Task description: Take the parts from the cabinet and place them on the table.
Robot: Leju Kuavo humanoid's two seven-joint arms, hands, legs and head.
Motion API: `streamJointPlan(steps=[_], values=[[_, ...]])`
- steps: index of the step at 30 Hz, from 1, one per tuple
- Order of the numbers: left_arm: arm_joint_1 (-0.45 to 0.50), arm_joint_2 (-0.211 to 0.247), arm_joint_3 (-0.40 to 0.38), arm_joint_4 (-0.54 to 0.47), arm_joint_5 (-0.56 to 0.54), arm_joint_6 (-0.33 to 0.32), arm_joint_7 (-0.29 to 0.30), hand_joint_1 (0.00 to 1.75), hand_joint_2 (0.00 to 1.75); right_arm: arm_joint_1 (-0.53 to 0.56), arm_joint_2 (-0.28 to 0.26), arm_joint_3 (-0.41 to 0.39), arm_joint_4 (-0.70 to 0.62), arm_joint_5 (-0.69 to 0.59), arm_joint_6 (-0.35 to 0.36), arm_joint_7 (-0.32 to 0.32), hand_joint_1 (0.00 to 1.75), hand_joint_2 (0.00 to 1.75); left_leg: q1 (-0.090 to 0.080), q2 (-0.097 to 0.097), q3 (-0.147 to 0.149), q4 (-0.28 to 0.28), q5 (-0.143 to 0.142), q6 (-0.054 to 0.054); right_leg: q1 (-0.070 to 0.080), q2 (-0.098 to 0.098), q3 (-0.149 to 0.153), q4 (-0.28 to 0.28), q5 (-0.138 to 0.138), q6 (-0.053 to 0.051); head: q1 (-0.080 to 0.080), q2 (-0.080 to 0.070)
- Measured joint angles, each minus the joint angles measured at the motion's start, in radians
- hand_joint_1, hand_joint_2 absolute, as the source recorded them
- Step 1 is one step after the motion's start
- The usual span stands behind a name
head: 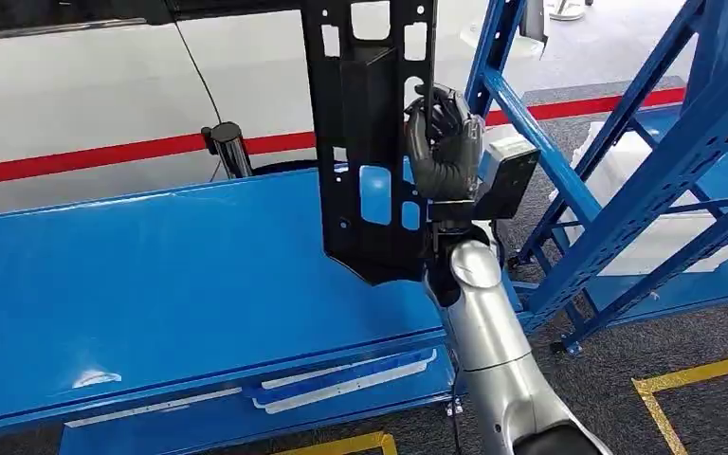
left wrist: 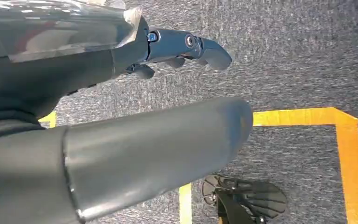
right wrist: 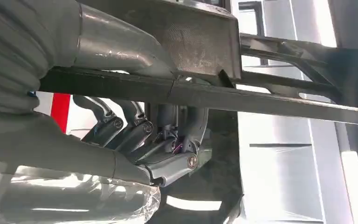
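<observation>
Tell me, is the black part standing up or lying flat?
Standing up: the right hand holds the black part upright above the blue table.

A: How much of the black part shows?
B: Its top is cut off by the head view's upper edge, and it hides part of the red stripe behind it near the middle.
A: And the right hand?
B: Its fingers wrap behind the part, fingertips hidden. The left hand shows close up.

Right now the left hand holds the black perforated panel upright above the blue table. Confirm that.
Wrong hand. The right hand grips the black perforated panel upright above the blue table, as the head view shows. The left hand hangs holding nothing.
</observation>
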Motion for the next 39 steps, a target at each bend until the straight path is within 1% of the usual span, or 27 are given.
streamJointPlan(steps=[1,2,7,12,15,17,21,24,29,34,35,38,39], values=[[0.0,0.0,0.0,0.0,0.0,0.0,-0.002,0.0,0.0,0.001,-0.001,0.0,0.0,0.001,0.0,0.0,1.75,1.75,0.0,0.0,0.0,0.0,0.0,0.0,0.0,0.0,0.0,0.0,0.0,0.0,0.0,0.0],[0.0,0.0,0.0,0.0,0.0,0.0,-0.003,0.0,1.75,0.004,-0.002,0.0,-0.002,0.001,0.0,0.0,1.75,1.75,0.0,0.0,0.0,0.0,0.0,0.0,0.0,0.0,0.0,0.0,0.0,0.0,0.0,0.0],[0.0,0.0,0.002,0.0,-0.007,0.005,-0.006,0.0,1.75,0.007,-0.006,0.0,-0.006,0.013,-0.002,-0.001,1.75,1.75,0.0,0.0,0.0,0.0,0.0,0.0,0.0,0.0,0.0,0.0,0.0,0.0,0.0,0.0],[0.0,0.0,0.003,0.0,-0.021,0.058,-0.003,0.0,1.75,0.009,-0.008,0.007,-0.006,0.047,0.007,-0.008,1.75,1.75,0.0,0.0,0.0,0.0,0.0,0.0,0.0,0.0,0.0,0.0,0.0,0.0,0.0,0.0],[0.0,0.0,0.005,0.0,-0.016,0.076,0.0,0.0,1.75,0.009,-0.009,0.016,-0.008,0.058,0.015,-0.01,1.75,1.75,0.0,0.0,0.0,0.0,0.0,0.0,0.0,0.0,0.0,0.0,0.0,0.0,0.0,0.0],[0.0,0.0,0.005,0.0,-0.016,0.076,0.011,0.0,1.75,0.01,-0.009,0.023,-0.01,0.06,0.021,-0.01,1.75,1.75,0.0,0.0,0.0,0.0,0.0,0.0,0.0,0.0,0.0,0.0,0.0,0.0,0.0,0.0],[0.0,-0.002,0.008,0.0,-0.016,0.077,0.019,0.0,1.75,0.018,-0.019,0.054,-0.032,0.084,0.089,-0.015,1.75,1.75,0.0,0.0,0.0,0.0,0.0,0.0,0.0,0.0,0.0,0.0,0.0,0.0,0.0,0.0],[-0.001,-0.004,0.016,0.0,-0.01,0.077,0.013,0.0,1.75,0.04,-0.026,0.084,-0.067,0.103,0.116,-0.024,1.75,1.75,0.0,0.0,0.0,0.0,0.0,0.0,0.0,0.0,0.0,0.0,0.0,0.0,0.0,0.0],[-0.001,-0.007,0.023,0.0,-0.008,0.077,0.01,0.0,1.75,0.06,-0.032,0.111,-0.1,0.106,0.123,-0.028,1.75,1.75,0.0,0.0,0.0,0.0,0.0,0.0,0.0,0.0,0.0,0.0,0.0,0.0,0.0,0.0],[-0.001,-0.008,0.024,0.0,-0.008,0.077,-0.01,0.0,1.75,0.083,-0.039,0.133,-0.14,0.112,0.142,-0.038,1.75,1.75,0.0,0.0,0.0,0.0,0.0,0.0,0.0,0.0,0.0,0.0,0.0,0.0,0.0,0.0],[-0.001,-0.008,0.024,0.0,-0.007,0.077,-0.013,0.0,1.75,0.086,-0.039,0.137,-0.147,0.113,0.142,-0.039,1.75,1.75,-0.002,-0.001,-0.001,0.002,-0.002,0.003,-0.006,0.0,0.001,-0.001,0.0,0.001,0.0,0.0],[-0.002,-0.008,0.029,0.0,-0.007,0.075,-0.017,0.0,1.75,0.094,-0.039,0.146,-0.155,0.117,0.142,-0.04,1.75,1.75,-0.003,0.0,-0.001,0.003,-0.004,0.006,-0.009,0.0,0.002,-0.002,0.0,0.001,0.0,0.0],[-0.002,-0.008,0.031,0.0,-0.007,0.074,-0.018,0.0,1.75,0.096,-0.039,0.148,-0.155,0.118,0.142,-0.041,1.75,1.75,-0.005,0.0,-0.001,0.003,-0.005,0.008,-0.011,0.0,0.002,-0.002,-0.001,0.004,0.0,0.0]])
